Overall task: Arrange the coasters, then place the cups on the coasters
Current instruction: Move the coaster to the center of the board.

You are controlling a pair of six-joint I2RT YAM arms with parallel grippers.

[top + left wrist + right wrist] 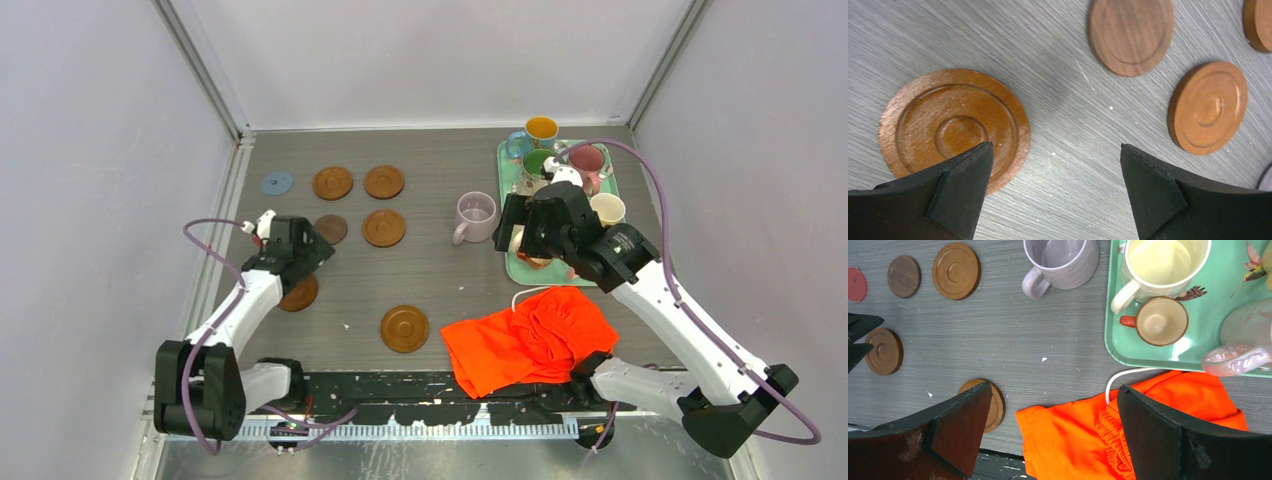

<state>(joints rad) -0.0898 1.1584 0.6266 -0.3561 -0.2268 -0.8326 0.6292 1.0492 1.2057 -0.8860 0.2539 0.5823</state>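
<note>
Several brown wooden coasters lie on the left half of the table, among them a grooved one (404, 328) near the front, with a small blue one (277, 182) at the back left. My left gripper (300, 262) (1057, 147) hovers open, and its left finger overlaps a grooved coaster (954, 127). A lilac cup (475, 215) (1063, 260) stands on the bare table. More cups sit on the teal tray (608, 186): an orange-inside one (541, 129), a cream one (1163, 262) and a tiny copper one (1160, 321). My right gripper (528, 232) (1054, 390) hangs open and empty by the tray's left edge.
A crumpled orange cloth (530, 340) (1073, 435) with a white cord lies at the front right, just below the tray. A small red-orange disc (855, 284) shows at the left edge of the right wrist view. Grey walls close in the table on three sides.
</note>
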